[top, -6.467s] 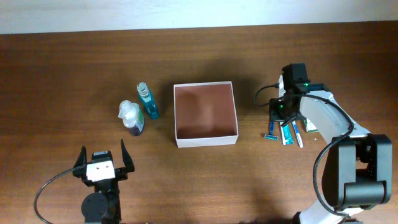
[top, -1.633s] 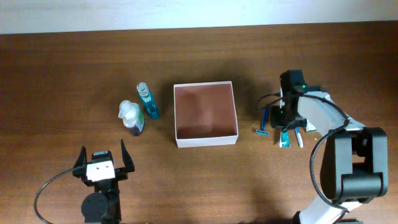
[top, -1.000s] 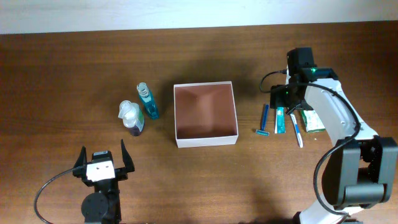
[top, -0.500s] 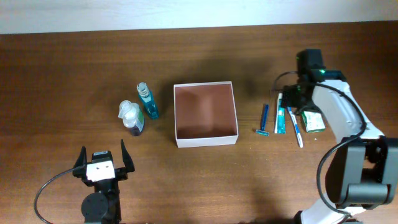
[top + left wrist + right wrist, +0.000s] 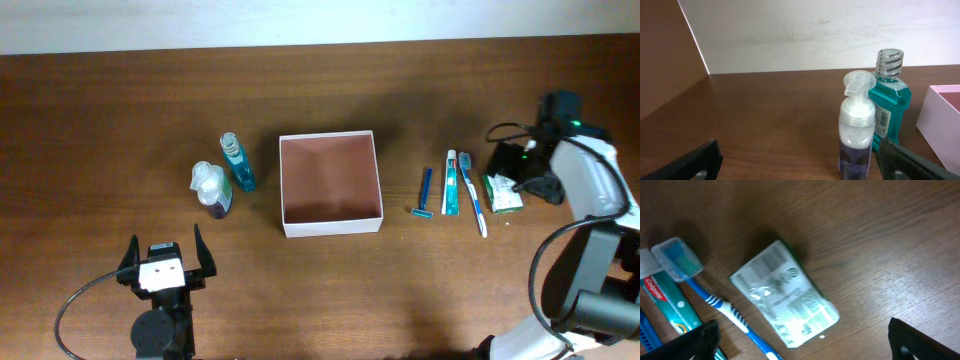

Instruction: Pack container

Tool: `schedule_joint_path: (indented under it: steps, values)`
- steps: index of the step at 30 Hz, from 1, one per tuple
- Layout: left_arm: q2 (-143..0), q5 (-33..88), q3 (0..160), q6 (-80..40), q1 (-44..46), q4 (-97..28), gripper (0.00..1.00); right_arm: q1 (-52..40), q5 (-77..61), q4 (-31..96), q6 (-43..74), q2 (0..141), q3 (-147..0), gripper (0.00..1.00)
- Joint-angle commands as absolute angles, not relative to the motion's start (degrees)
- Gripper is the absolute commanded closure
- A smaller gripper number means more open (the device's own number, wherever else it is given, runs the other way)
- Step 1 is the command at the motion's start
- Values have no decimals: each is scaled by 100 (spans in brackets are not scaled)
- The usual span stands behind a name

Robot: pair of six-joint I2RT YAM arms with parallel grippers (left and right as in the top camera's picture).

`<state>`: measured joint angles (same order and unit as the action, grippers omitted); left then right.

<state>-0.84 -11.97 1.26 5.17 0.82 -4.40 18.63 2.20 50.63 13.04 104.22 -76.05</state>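
The right gripper [image 5: 522,172] is pulling away to the right. A moment ago it was over the toothpaste tube [image 5: 450,184] and the toothbrush [image 5: 473,193], and now it is hanging above the green-and-white packet [image 5: 785,301]. The razor [image 5: 424,192], the tube and the brush, which were bunched under it earlier, are now lying side by side.

Nearest to the robot, the left gripper [image 5: 165,247] is waiting well above the table [image 5: 100,120] with its fingers spread wide and nothing between them. A little farther, the foam pump bottle [image 5: 856,131] is standing upright, and the blue-green mouthwash bottle [image 5: 890,106] is standing just behind it, very close.

To the right of the two bottles, the container [image 5: 331,228] is sitting in the middle of the table with its opening up and nothing inside yet. The razor is lying near its right wall, not touching it.

Farther right, the right gripper is also holding its fingers far apart. The packet is lying between them in the wrist view, but they are not touching it.

I am judging that the container is light and not very stiff, because its white walls are thin. It may slide on the smooth wood if an item is pushed against it. To steady or move it, I would pinch one wall at the rim near a corner, where the box should bend least, and not squeeze hard.
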Motion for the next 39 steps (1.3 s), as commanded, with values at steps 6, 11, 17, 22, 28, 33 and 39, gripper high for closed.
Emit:
schedule_joint_path:
  steps: [6,11,17,22,28,33,39]
  values:
    - [-30,-1135,78,611,58,-408,1,2171,-412,5070,1076,10355,-7487,3]
    - [-30,-1135,78,611,58,-408,1,2167,-460,4919,1079,10355,-7363,4]
    - [-30,-1135,78,611,58,-408,1,2167,-475,4458,1076,10366,-6917,4]
    - [-30,-1135,78,611,58,-408,1,2167,-596,4038,1009,10366,-6486,7]
    - [-30,-1135,78,611,58,-408,0,2165,-891,3916,773,10366,-6316,25]
    - [-30,-1135,78,611,58,-408,1,2021,-1238,3907,598,10366,-6318,54]
    - [-30,-1135,78,611,58,-408,1,1863,-1225,3874,598,10363,-6322,84]
